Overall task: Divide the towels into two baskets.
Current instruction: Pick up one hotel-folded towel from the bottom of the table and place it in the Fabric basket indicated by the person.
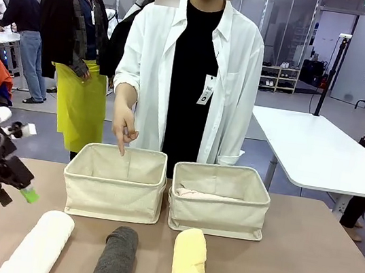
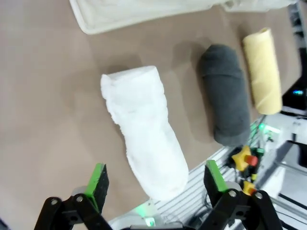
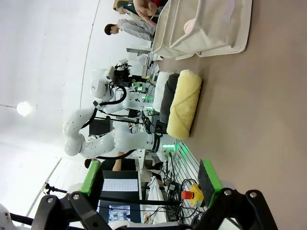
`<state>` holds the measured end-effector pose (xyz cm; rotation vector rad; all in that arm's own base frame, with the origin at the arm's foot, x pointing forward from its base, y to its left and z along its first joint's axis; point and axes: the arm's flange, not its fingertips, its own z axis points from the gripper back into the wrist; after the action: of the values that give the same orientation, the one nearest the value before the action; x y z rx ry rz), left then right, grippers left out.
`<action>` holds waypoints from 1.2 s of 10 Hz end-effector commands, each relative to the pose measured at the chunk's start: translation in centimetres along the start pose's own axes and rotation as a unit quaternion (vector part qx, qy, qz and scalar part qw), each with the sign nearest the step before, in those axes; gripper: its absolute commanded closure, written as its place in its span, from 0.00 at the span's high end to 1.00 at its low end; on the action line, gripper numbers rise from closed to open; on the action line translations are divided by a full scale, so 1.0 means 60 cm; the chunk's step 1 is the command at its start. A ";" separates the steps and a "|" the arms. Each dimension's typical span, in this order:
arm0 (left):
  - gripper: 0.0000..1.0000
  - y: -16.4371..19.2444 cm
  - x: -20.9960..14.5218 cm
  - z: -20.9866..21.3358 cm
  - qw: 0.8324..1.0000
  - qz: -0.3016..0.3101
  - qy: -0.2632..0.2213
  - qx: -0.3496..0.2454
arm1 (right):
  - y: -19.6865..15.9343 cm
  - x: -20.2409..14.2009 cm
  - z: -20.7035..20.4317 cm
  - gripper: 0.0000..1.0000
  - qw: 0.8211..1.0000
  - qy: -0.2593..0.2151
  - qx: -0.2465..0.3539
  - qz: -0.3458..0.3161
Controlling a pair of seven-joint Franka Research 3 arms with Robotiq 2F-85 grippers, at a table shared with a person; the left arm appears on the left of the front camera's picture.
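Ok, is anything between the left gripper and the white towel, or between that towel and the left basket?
Nothing visible. The open left gripper hangs over the white towel; the grey towel lies apart beside it. Bare table runs from towel to left basket, though a person's hand points down into it.

Table (image 1: 314, 266): right side and near right corner bare, open to approach. Near edge: white towel (image 1: 41, 242), grey towel (image 1: 116, 257) and yellow towel (image 1: 190, 268) lie side by side, with narrow bare lanes between them. Behind them: left basket (image 1: 113, 198) and right basket (image 1: 217, 214) just beside each other, with a slim gap between; a thin bare strip separates the towels from the basket walls. Left basket: interior free, with a person's hand (image 1: 124, 128) pointing down over its far rim. Right basket: pink towel (image 1: 194, 194) inside. Left gripper (image 1: 19, 194), jaws wide, hangs over the left edge.
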<state>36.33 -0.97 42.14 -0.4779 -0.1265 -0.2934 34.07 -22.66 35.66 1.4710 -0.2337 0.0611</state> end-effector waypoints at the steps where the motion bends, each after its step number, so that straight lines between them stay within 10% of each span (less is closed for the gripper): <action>1: 1.00 -0.017 0.005 -0.035 0.999 0.007 0.027 0.029 | 0.003 -0.005 0.000 1.00 1.000 -0.003 0.001 0.011; 12: 1.00 -0.039 -0.054 -0.218 0.988 0.037 0.050 0.143 | 0.003 -0.005 0.000 1.00 1.000 -0.003 0.001 0.011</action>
<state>39.55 -8.36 33.84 -0.2468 -0.0243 -0.2442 34.07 -22.66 35.65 1.4710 -0.2340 0.0613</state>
